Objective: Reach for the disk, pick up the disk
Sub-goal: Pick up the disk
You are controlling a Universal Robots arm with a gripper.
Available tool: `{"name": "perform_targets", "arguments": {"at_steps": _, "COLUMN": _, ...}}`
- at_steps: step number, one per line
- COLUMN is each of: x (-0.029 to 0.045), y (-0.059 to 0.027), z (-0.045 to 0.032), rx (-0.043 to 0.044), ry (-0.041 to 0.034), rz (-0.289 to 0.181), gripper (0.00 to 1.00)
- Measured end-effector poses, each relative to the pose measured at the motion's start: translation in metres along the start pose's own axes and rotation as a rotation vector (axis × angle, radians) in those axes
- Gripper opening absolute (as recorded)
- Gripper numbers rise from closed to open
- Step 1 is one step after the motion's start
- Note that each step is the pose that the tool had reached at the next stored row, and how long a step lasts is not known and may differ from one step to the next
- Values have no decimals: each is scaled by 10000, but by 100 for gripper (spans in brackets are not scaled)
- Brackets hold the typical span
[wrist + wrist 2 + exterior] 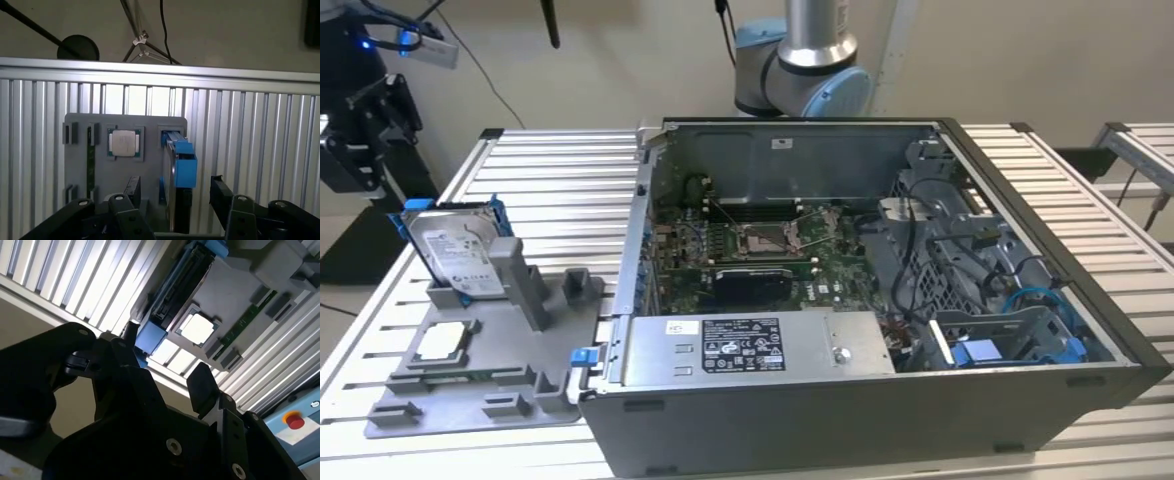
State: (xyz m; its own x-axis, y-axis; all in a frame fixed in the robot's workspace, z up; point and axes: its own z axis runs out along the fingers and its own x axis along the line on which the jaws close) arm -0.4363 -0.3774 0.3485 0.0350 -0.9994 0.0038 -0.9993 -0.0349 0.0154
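Note:
The disk (460,250) stands on edge in a slot of the grey fixture (480,410) at the exterior view's left, its white label showing and a blue carrier frame around it. In the first wrist view I see the disk (180,157) edge-on with its blue frame end toward me. My gripper (172,200) is open, one black finger on each side of the disk's line, short of it and not touching. The second wrist view has the disk (172,287) beyond the open gripper (160,362). In the exterior view my gripper (360,140) hangs off the table's left side.
A small square silver chip (438,342) lies in the fixture beside the disk. An open computer case (854,300) takes up the middle and right of the slatted aluminium table (560,170). A red button (295,421) sits on a blue box below the table edge.

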Motion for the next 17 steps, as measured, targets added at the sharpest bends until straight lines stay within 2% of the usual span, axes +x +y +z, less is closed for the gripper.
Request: {"name": "perform_targets", "arguments": {"at_steps": 17, "x": -3, "y": -31, "z": 308, "rx": -14, "ry": -1, "rz": 0, "gripper": 100}}
